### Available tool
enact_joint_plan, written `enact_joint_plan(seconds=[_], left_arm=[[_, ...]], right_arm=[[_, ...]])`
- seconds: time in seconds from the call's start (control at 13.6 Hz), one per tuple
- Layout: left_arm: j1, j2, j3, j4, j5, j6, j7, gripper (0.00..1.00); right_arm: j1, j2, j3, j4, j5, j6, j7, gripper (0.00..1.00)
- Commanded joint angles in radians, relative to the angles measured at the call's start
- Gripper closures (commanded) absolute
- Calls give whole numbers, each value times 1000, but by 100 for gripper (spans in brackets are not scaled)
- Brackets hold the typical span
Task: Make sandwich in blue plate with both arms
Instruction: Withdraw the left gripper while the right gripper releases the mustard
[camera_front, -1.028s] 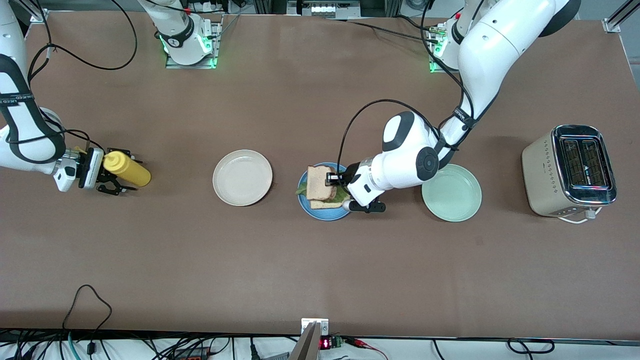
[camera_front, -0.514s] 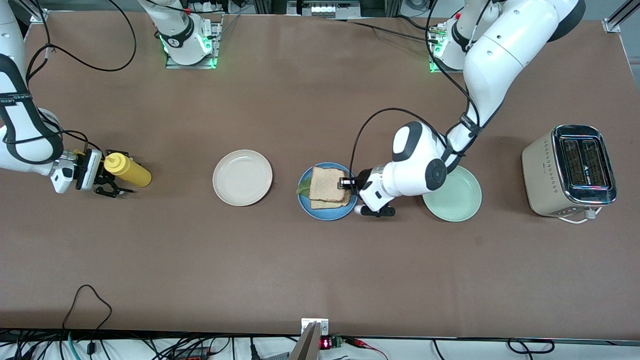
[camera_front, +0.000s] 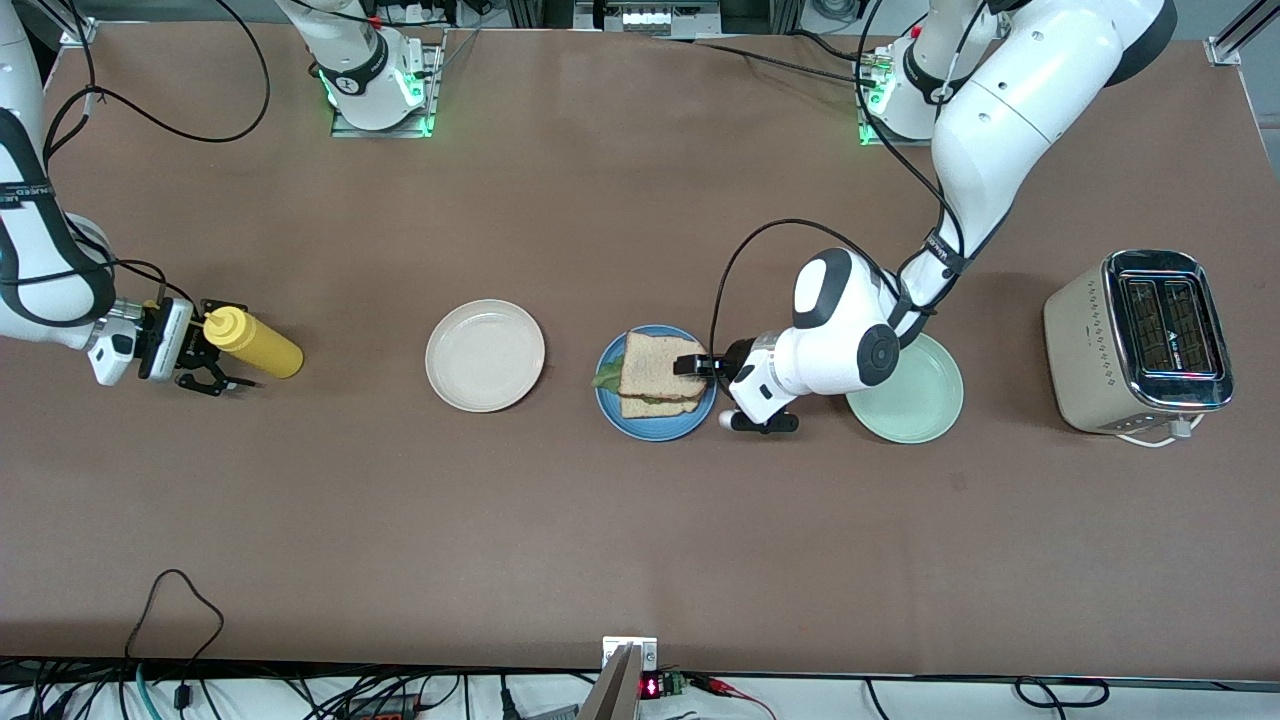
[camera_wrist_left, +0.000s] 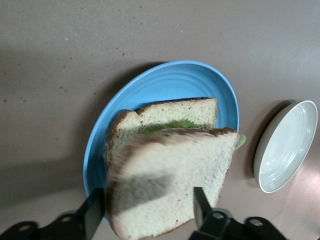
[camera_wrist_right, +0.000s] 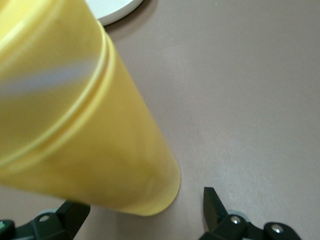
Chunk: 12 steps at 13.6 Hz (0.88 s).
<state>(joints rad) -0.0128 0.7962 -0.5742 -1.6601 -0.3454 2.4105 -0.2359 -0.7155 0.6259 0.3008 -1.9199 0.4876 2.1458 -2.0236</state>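
Toward the right arm's end of the matte brown tabletop (camera_front: 640, 560), the right gripper (camera_front: 205, 372) spreads its fingers wide around a smooth yellow bottle (camera_front: 250, 342). Midway, the sandwich (camera_front: 655, 376), grainy toast over ruffled lettuce, lies on the round blue plate (camera_front: 640, 428); the left gripper (camera_front: 697, 366) fingers flank its top slice, parted.

Brown bench (camera_front: 640, 540) carrying three plates, a bottle and a toaster.
In a row from the right arm's end: yellow bottle (camera_front: 252, 342), cream plate (camera_front: 485, 355), blue plate (camera_front: 655, 425), mint-green plate (camera_front: 915, 400), toaster (camera_front: 1140, 340).
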Motion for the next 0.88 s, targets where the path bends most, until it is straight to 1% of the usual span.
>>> enact_joint_plan(seconds=[0.0,0.07,0.22,0.29,0.44,0.51,0.59,0.73,0.81], left_arm=[[10,-119,-1,-36,-21,-23,21,0],[11,-155,0,-36,-21,-57,15,0],[30,-236,26,-36,-14,-128,14,0],[51,-274,39,-36,-12,-164,14,0],[137,-343,57,-33,-9,-238,21,0],[186,-365,56,-29,18,-275,23,0],[217,-383,54,-18,79,-319,24,0],[244,-422,53,-15,195,-379,23,0],[247,-439,57,-15,233,-407,23,0]], right_arm=[[-9,-28,-17,-10,-1,-14,-29,0],[-9,-28,-19,-10,-3,-14,-30,0],[-10,-34,-26,-10,-9,-14,-43,0],[-10,-37,-29,-10,-9,-14,-43,0],[-10,-55,-46,-10,-9,-14,-58,0],[-10,-69,-55,-10,-11,-14,-61,0],[-10,-86,-66,-8,-17,-14,-61,0],[-10,-123,-78,13,-18,-14,-53,0],[-10,-150,-86,22,-17,-14,-50,0]])
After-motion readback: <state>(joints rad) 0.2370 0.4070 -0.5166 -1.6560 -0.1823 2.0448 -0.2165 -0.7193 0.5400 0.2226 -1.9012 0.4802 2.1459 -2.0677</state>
